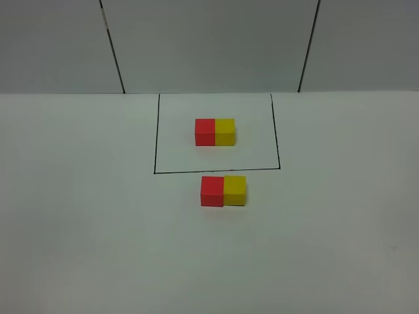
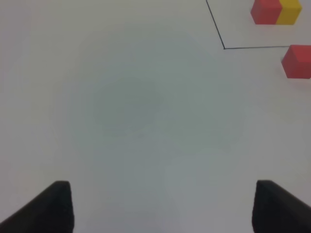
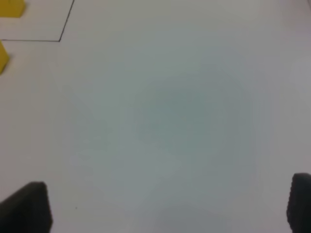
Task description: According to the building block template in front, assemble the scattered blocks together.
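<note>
Below the framed template pair at frame centre, the loose red cube and yellow cube touch, slightly misaligned; assembly looks essentially done. Left gripper and right gripper hang open, empty.

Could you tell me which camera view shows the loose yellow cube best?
The exterior high view: the yellow cube sits whole beside the red cube. The right wrist view catches only its edge; the left wrist view misses it.

Worktop smooth matt white, looks like laminate or paper. Red cube and yellow cube smooth, matt, likely plastic or painted wood. Gripper fingers matt black
</note>
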Tool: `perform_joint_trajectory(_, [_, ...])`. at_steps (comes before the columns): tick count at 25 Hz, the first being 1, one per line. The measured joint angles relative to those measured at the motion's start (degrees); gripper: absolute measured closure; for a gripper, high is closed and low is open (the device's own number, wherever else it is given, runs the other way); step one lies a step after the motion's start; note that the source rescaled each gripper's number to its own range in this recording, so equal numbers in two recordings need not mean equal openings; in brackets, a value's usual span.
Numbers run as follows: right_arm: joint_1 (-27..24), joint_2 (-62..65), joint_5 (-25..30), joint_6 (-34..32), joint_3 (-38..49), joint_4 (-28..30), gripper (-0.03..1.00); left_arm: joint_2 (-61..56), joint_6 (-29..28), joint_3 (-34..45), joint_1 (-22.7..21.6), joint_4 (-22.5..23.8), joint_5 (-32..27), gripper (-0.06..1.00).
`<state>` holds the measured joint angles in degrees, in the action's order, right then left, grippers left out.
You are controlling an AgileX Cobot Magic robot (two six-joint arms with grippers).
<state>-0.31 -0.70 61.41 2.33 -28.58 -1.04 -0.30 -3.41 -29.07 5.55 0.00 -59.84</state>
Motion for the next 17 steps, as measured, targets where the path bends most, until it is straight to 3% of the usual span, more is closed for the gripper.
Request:
perform_joint_trajectory(12, [0.00,0.00,0.00,-0.02,0.00,0.00,0.37,0.00,0.00,0.00,0.00,0.00,0.00,0.20])
perform_joint_trajectory(17, [0.00,0.00,0.00,-0.07,0.00,0.00,0.41,0.00,0.00,0.00,0.00,0.00,0.00,0.20])
